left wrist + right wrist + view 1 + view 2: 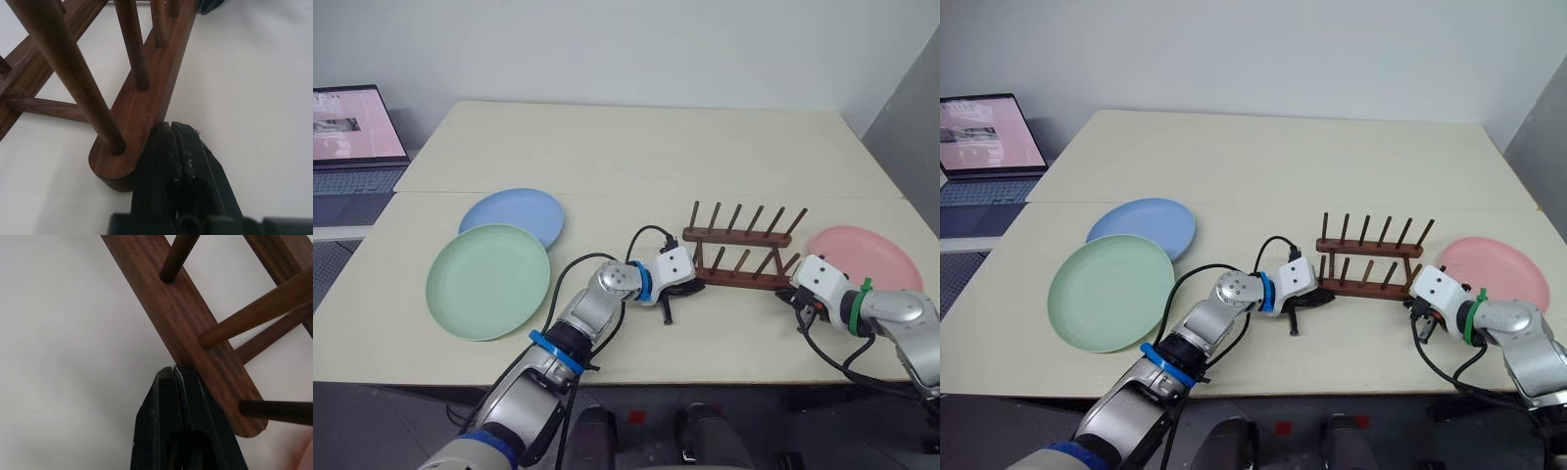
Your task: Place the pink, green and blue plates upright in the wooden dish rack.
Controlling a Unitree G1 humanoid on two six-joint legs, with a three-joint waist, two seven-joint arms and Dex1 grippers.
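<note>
We press our clenched left gripper (670, 305) and right gripper (796, 299), both empty, against the near rail ends of the wooden dish rack (740, 247). We judge we're repositioning it; next, nudge evenly. Green plate (487, 280) and blue plate (513, 214) lie left of the rack, pink plate (867, 257) right.
</note>
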